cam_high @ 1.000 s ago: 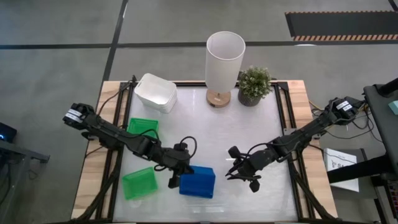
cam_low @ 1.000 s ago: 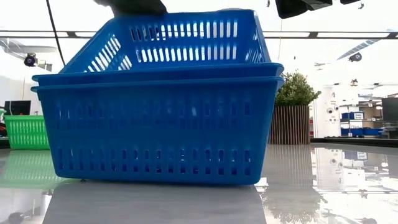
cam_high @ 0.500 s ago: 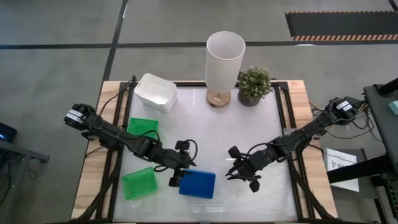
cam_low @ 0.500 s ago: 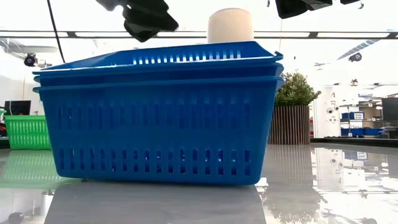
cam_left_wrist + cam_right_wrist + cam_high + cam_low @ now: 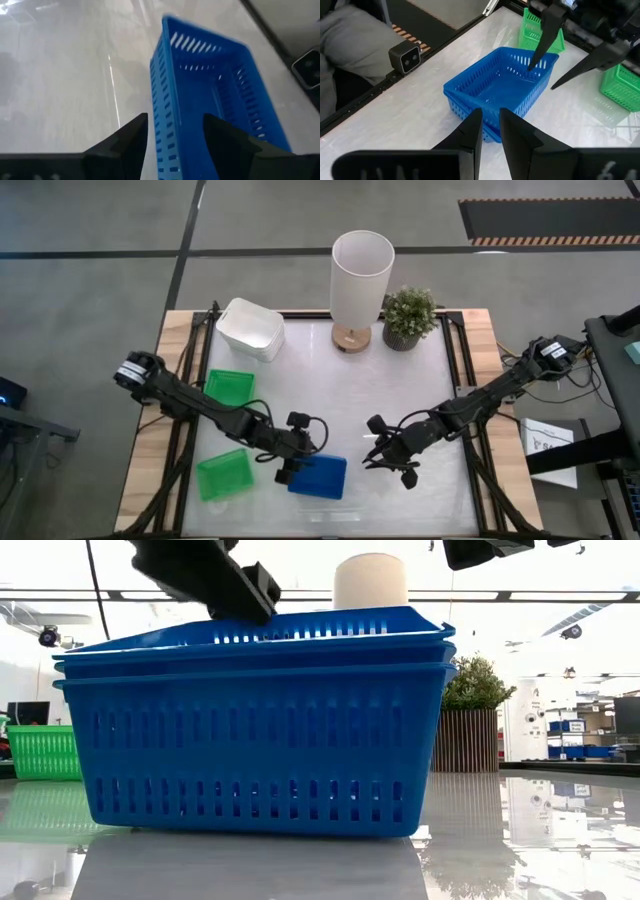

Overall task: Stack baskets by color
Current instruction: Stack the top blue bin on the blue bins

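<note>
From above, the nested stack of blue perforated plastic baskets (image 5: 319, 476) sits near the table's front edge, just left of centre. The left gripper (image 5: 290, 470) hangs at its left rim, fingers spread apart and holding nothing. Two green mesh plastic baskets (image 5: 224, 473) lie apart on the left side, and the white plastic baskets (image 5: 250, 328) stand at the back left corner beside a tall white cylinder lamp (image 5: 361, 275) and a small potted plant (image 5: 408, 316). The right gripper (image 5: 393, 458) waits right of the blue stack.

At table height, three blue rims sit nested.

Its wrist view shows the right gripper's fingers (image 5: 469, 131) narrowly parted, empty.
</note>
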`<state>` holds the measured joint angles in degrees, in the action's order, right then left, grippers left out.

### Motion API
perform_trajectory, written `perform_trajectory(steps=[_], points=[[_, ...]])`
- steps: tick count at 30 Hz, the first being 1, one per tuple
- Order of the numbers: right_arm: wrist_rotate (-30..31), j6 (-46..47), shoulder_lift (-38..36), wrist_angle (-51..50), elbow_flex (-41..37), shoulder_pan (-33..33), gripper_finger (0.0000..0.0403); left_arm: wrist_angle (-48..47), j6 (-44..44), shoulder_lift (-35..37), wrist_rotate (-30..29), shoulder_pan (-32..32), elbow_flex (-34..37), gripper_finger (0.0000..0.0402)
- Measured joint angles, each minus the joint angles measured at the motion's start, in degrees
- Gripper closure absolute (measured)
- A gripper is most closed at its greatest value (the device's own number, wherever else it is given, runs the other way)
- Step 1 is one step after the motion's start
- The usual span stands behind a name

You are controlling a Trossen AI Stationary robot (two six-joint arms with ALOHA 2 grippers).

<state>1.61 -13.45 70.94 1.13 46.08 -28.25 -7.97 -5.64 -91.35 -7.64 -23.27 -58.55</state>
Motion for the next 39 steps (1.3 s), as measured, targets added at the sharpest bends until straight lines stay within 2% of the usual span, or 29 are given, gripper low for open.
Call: perform_trajectory(steps=[5, 13, 20, 25, 28, 39], points=[[0.0, 1.2, 0.0, 0.0, 0.0, 0.0, 0.0346, 0.0, 0.0, -1.2, -0.1, 0.0, 0.0, 0.0256], [0.0, 1.4, 0.0, 0.0, 0.0, 0.0, 0.0346, -0.1, -0.1, -1.1, -0.2, 0.0, 0.0, 0.0391], [0.0, 1.5, 0.0, 0.0, 0.0, 0.0, 0.0346, 0.1, -2.9, -0.4, -0.2, 0.4, 0.0, 0.04], [0.0, 1.5, 0.0, -0.1, 0.0, 0.0, 0.0346, 0.4, -8.3, 1.1, 4.4, 1.6, 0.0, 0.0401], [0.0, 1.5, 0.0, -0.2, 0.0, 0.0, 0.0346, 0.3, -10.0, 1.1, 4.7, 1.9, 0.3, 0.0401], [-0.1, 1.5, 0.0, -0.3, 0.0, 0.0, 0.0346, 2.5, -10.2, -0.1, 5.4, 2.2, 0.9, 0.04]])
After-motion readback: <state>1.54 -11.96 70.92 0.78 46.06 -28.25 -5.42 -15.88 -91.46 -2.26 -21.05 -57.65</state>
